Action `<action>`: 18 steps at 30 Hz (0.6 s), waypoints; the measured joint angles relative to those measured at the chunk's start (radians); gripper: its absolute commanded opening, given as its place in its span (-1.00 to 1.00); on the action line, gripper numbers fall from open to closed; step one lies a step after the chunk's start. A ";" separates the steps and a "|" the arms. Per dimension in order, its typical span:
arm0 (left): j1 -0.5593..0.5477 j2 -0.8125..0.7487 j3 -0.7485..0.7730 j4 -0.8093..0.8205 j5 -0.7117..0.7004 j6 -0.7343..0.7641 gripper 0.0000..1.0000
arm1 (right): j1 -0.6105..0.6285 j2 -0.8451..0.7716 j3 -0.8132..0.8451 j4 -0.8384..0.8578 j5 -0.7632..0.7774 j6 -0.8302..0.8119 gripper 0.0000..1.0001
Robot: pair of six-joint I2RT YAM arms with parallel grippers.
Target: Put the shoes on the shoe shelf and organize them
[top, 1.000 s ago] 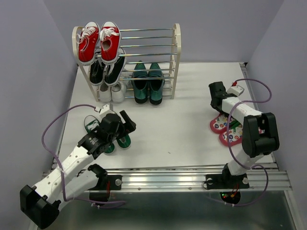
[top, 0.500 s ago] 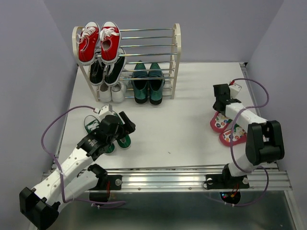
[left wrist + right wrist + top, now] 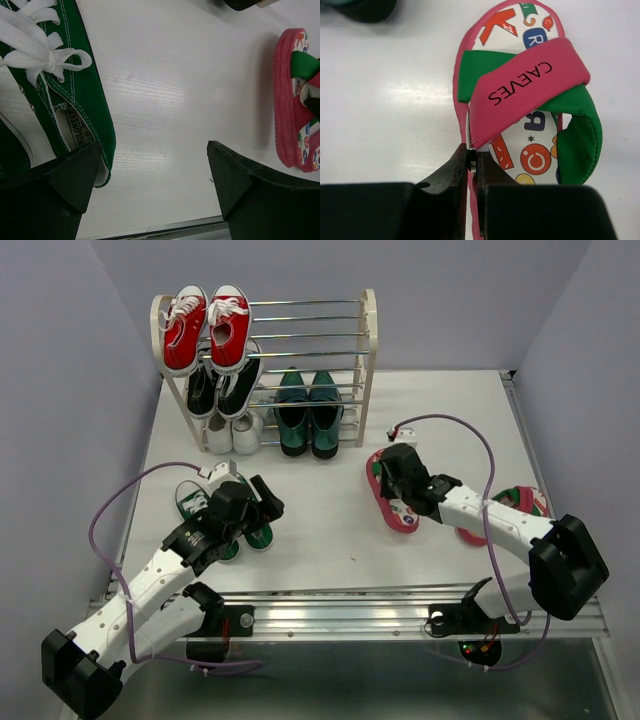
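The shoe shelf [image 3: 369,340] stands at the back left, with dark green loafers [image 3: 308,415] on its bottom tier. My right gripper [image 3: 393,476] [image 3: 472,160] is shut on the side edge of one flip-flop [image 3: 404,516] [image 3: 520,85], right of the table's middle. The other flip-flop [image 3: 521,501] lies at the right, partly behind the right arm. Two green sneakers [image 3: 190,502] [image 3: 60,75] lie at the front left. My left gripper [image 3: 266,504] [image 3: 155,170] hangs open over them, one finger above a sneaker's heel, nothing between the jaws.
Red sneakers [image 3: 207,325] sit on the shelf's top tier, black sneakers [image 3: 222,385] on the tier below, white shoes [image 3: 232,430] at the bottom left. A metal rail [image 3: 400,610] runs along the near edge. The held flip-flop [image 3: 295,125] shows at the left wrist view's right edge.
The right gripper closed on one flip-flop at the right edge and swung left with it toward the table's middle. The left arm has barely moved.
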 measured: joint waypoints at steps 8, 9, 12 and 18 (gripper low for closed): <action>0.000 -0.006 -0.001 0.000 0.001 -0.001 0.98 | 0.179 0.000 -0.034 0.003 -0.003 -0.003 -0.99; 0.000 -0.007 -0.002 0.000 0.001 -0.001 0.98 | 0.203 -0.001 -0.049 0.026 -0.003 -0.008 -0.99; 0.000 -0.008 -0.006 -0.001 0.004 -0.002 0.98 | 0.247 0.004 -0.072 0.053 -0.003 -0.010 -0.99; 0.000 -0.008 -0.006 0.001 0.009 -0.008 0.98 | 0.373 0.135 -0.027 0.089 0.093 0.075 -0.99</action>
